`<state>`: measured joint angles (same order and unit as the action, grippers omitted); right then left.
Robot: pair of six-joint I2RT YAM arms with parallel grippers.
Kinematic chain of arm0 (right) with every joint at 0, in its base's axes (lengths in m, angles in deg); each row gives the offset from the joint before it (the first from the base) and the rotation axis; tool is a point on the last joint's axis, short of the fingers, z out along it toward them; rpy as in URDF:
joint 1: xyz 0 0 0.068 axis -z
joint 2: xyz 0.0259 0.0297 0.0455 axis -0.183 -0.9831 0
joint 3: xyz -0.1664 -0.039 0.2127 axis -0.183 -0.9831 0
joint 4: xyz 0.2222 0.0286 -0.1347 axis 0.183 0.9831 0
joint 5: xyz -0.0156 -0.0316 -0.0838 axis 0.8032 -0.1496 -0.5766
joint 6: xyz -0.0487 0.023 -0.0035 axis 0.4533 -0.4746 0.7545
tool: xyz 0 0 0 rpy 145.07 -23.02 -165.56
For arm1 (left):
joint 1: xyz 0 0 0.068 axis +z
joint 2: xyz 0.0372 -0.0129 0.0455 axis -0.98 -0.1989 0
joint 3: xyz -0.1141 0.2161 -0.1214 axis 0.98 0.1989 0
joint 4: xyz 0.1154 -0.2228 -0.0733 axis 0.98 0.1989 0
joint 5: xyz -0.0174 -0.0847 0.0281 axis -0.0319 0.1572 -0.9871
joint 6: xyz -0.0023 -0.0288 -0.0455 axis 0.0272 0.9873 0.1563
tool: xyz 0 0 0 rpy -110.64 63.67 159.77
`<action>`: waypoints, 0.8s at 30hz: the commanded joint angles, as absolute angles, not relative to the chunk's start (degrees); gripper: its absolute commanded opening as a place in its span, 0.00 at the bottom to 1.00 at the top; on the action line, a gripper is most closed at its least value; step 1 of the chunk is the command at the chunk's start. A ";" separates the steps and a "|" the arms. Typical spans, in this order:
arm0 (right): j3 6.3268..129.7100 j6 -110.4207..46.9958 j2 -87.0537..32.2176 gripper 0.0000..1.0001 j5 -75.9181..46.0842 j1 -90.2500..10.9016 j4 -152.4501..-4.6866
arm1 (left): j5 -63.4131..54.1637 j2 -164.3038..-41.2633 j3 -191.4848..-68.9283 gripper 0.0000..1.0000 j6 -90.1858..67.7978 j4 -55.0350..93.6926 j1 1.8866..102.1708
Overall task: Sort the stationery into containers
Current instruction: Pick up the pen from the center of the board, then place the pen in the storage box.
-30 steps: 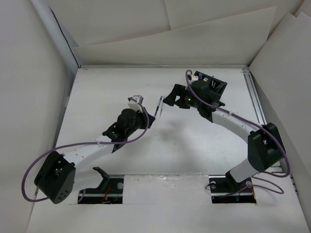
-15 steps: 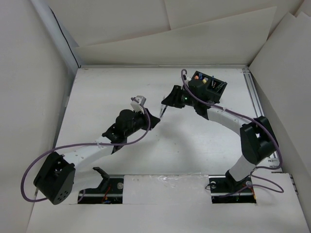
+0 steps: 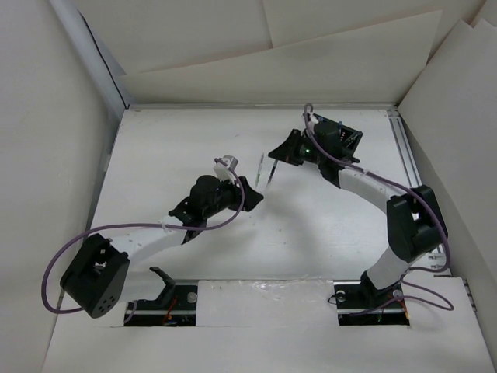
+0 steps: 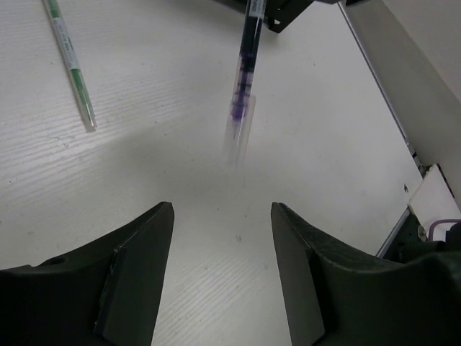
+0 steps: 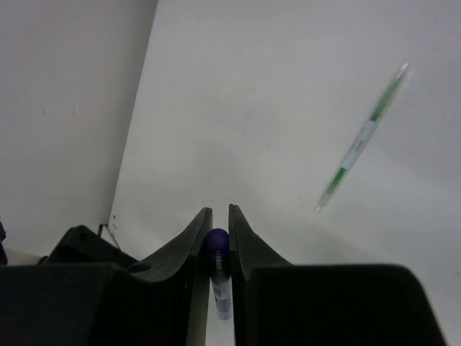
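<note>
Right wrist view: slim dark-purple pen with a clear barrel (image 5: 218, 277), pinched near its rounded purple end between the two fingers of the right claw (image 5: 217, 216), jaws pressed tight against it. Hangs tip-down and tilted above the white desk (image 3: 155, 155), and looks blurred from the left wrist view (image 4: 241, 108). Probably lifted clear so as to be carried to the container. Gripped by one end, likely so that the free length can go into a compartment first.

Just beside it, flat on the desk, a slim green-and-clear pen (image 5: 360, 140), untouched and not yet sorted.

Facing the held pen from the near side, the left claw (image 4: 222, 267), fingers spread wide apart, holding nothing, well above the desk. Perhaps placed there for the green pen; cannot tell.

Behind the right wrist, towards the far right corner, the small black divided box (image 3: 345, 138), partly hidden by the arm. Contents too small to make out.
</note>
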<state>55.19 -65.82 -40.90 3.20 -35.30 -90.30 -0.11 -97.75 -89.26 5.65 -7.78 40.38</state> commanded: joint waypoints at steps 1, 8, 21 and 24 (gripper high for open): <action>54.87 -64.98 -37.75 0.00 1.35 -30.60 -91.91 | -0.41 -97.08 -91.26 0.53 6.22 -11.61 40.38; 55.40 -63.75 -30.72 0.00 -13.65 -15.83 -86.11 | -6.11 -99.78 -93.71 0.50 6.23 -9.43 40.38; 66.11 -58.57 -35.97 0.00 -48.47 -8.53 -84.26 | -21.41 -119.73 -108.29 0.46 6.76 3.32 40.38; 68.14 -56.72 -37.56 0.00 -52.34 -10.89 -84.26 | -22.98 -122.20 -109.36 0.46 6.24 3.94 40.38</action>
<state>64.39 -60.25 -36.33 -44.49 -8.68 -83.48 -18.99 -121.46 -106.75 6.42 1.97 40.38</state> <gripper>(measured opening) 0.175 0.457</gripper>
